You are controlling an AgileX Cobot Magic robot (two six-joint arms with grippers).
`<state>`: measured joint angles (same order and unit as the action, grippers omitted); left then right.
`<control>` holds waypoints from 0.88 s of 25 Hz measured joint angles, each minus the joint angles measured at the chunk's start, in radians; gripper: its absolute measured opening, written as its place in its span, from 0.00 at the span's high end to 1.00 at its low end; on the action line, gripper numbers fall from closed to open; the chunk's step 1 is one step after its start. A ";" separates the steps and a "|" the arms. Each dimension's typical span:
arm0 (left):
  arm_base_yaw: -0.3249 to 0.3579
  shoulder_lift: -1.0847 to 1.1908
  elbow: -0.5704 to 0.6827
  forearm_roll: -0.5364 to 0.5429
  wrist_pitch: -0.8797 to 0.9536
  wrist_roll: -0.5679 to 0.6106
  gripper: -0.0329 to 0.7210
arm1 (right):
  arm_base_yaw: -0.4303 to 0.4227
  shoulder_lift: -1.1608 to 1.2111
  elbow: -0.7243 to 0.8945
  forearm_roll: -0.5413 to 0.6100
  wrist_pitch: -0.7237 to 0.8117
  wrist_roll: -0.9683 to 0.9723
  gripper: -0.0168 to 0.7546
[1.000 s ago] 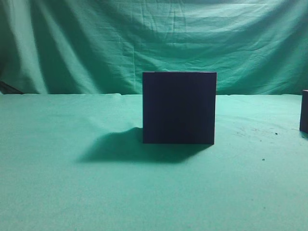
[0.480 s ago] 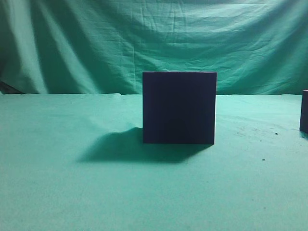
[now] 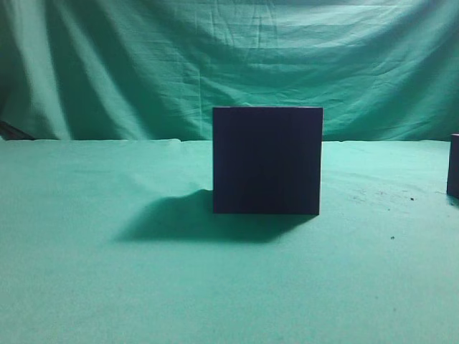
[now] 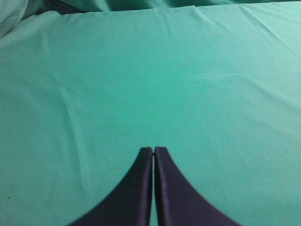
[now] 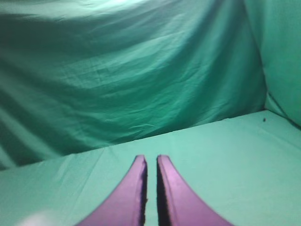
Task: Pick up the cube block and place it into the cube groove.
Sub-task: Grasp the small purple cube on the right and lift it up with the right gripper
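Note:
The cube groove (image 3: 267,160) is a big near-black box with a plain square front. It stands upright on the green cloth at the middle of the exterior view, and its recess is hidden. The cube block (image 3: 454,166) is a dark sliver at the right edge of that view, mostly cut off. Neither gripper shows in the exterior view. My left gripper (image 4: 153,149) is shut and empty over bare green cloth. My right gripper (image 5: 151,159) has its jaws together with only a thin slit, empty, pointing at the cloth backdrop. Neither wrist view shows the block or the box.
A green cloth covers the table (image 3: 143,287) and hangs as a backdrop (image 3: 215,57) behind it. The box casts a shadow to its left (image 3: 179,218). A dark edge shows at the far left where table meets backdrop (image 3: 11,131).

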<state>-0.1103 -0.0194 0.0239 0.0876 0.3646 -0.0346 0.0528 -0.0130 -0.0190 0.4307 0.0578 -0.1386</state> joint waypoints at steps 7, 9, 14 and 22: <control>0.000 0.000 0.000 0.000 0.000 0.000 0.96 | 0.000 0.278 -0.294 0.000 0.377 -0.056 0.91; 0.000 0.000 0.000 0.000 0.000 0.000 0.96 | 0.000 0.379 -0.344 0.000 0.465 -0.056 0.91; 0.000 0.000 0.000 0.000 0.000 0.000 0.96 | 0.002 0.585 -0.440 -0.002 0.630 -0.172 0.91; 0.000 0.000 0.000 0.000 0.000 0.000 0.96 | 0.190 0.929 -0.660 -0.190 0.835 -0.101 0.98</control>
<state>-0.1103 -0.0194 0.0239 0.0876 0.3646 -0.0346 0.2431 0.9165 -0.6793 0.2403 0.8927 -0.2399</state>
